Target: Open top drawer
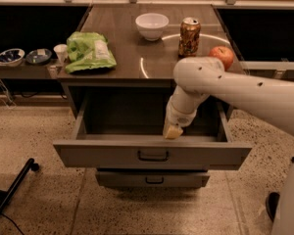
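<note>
The top drawer (pixel 112 155) is pulled far out of the cabinet, its wide grey front low in the camera view with a small dark bar handle (pixel 153 155) at its middle. Its deep grey interior (pixel 122 114) looks empty. My gripper (pixel 172 130) hangs from the white arm (pixel 225 84) that comes in from the right. It points down into the drawer's right half, just behind the front panel and a little right of the handle.
On the cabinet top stand a white bowl (pixel 152 26), a soda can (pixel 189 36), a red apple (pixel 222 56) and a green chip bag (pixel 88 52). A narrower drawer front (pixel 152 179) sits below. Small bowls (pixel 24 56) rest on a left ledge. A black stand leg (pixel 12 192) lies on the floor.
</note>
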{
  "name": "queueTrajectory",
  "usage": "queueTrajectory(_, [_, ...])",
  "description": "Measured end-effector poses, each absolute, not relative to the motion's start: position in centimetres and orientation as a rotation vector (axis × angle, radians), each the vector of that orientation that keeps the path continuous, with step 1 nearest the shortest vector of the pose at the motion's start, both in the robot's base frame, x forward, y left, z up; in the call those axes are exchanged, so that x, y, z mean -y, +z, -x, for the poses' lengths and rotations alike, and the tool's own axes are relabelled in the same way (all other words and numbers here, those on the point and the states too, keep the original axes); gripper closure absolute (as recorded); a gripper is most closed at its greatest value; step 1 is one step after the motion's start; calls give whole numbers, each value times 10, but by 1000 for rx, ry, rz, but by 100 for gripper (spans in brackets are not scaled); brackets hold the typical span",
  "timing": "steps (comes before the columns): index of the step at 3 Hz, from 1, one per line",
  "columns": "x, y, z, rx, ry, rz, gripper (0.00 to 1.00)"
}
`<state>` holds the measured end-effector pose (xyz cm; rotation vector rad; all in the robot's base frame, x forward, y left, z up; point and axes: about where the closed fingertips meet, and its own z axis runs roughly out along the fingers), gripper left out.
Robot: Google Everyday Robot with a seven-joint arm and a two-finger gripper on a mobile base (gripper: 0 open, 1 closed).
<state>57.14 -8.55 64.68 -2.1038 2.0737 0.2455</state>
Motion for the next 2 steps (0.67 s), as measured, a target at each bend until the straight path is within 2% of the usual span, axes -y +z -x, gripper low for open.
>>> queueTrajectory(1, [84,614,-565,-2099,316,2103,100])
queueTrajectory(2, [83,609,-558,-2095,347,2116,100])
